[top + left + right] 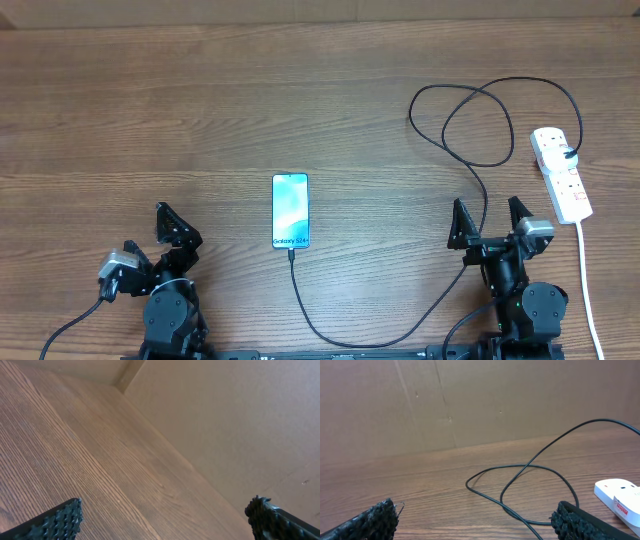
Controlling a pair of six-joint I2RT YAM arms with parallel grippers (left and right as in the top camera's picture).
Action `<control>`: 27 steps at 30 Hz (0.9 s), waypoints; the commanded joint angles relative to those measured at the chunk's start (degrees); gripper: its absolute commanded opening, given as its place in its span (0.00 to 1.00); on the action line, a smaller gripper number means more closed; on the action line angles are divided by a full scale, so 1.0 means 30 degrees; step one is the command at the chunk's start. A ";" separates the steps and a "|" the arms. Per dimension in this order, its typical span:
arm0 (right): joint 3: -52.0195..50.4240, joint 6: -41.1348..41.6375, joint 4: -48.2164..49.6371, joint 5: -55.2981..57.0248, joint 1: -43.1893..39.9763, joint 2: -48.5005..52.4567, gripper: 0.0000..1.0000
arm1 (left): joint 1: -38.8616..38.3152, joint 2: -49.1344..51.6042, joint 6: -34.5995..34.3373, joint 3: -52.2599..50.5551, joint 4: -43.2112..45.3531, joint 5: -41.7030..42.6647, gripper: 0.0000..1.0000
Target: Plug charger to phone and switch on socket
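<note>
1. The phone (290,210) lies flat, screen up, mid-table (150,120), between the two arms, so either could reach it. Its text end faces the robot.
2. The charger (525,465) runs from a white plug (568,152) in the socket (562,178), loops loosely on the far right, passes by the right arm and curves back along the near edge to the phone. The slack probably leaves room to move the tip without dragging the socket.
3. The tip (292,256) sits right at the phone's near edge, in line with it. I cannot tell whether it is seated in the port or only touching.
4. The socket lies at the far right, well apart from the phone and near the right arm. That makes its red switches the right arm's job. They are too small to tell on from off.
5. The left tool (178,228) is spread wide and grips nothing. Its arm is folded low near the robot, left of the phone, and its camera looks across bare table.
6. The right tool (490,222) is likewise spread wide and empty. Its arm is tucked in, pointing away from the robot, with the loops and the socket's end ahead of it.
7. Neither tool touches anything.
</note>
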 commanded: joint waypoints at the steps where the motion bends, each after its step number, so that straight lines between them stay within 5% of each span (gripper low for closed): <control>1: -0.0204 0.0124 0.0051 0.0219 0.0051 -0.0226 1.00 | 0.0087 -0.0102 0.0284 -0.0131 0.0007 -0.0386 1.00; 21: -0.0204 0.0124 0.0051 0.0219 0.0051 -0.0226 1.00 | 0.0000 -0.0153 0.0321 -0.0211 0.0219 -0.0299 0.99; 27: -0.0204 0.0124 0.0051 0.0219 0.0051 -0.0226 1.00 | 0.0554 -0.0160 0.2200 -0.0911 0.1800 0.0051 1.00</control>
